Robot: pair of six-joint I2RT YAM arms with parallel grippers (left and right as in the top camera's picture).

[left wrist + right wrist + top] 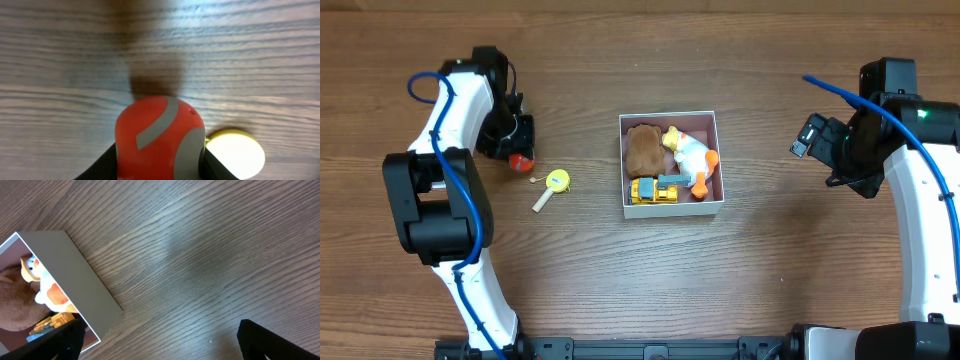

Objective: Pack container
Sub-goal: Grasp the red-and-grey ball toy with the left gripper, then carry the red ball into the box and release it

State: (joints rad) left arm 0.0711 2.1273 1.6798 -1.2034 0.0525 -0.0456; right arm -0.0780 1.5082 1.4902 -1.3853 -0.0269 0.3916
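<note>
– Container (672,113) first: where did it sit?

– Mid-table, on the wooden table (770,280), between the two arms and touched by neither. A yellow truck (655,190) lay along its near wall. Just beyond the truck, towards the right, was a white duck (690,155) with an orange beak. A brown plush (643,148) filled the far left corner.

– And outside the box?

– Left of it, apart from the wall, lay a yellow disc on a stick (552,188), stick end pointing near-left. A little farther and farther left was the left gripper (520,156), its fingers clamped on either side of a red-and-grey ball (160,137). The wrist view showed the yellow disc just to the right of that ball. Whether the ball rested on the wood or hung just above it, I could not tell.

– What about the other arm?

– The right gripper (165,350) was well to the right of the box, over bare wood. Its fingers (272,340) were spread wide with nothing between them. From its camera, the box's right wall showed at the left edge.
</note>
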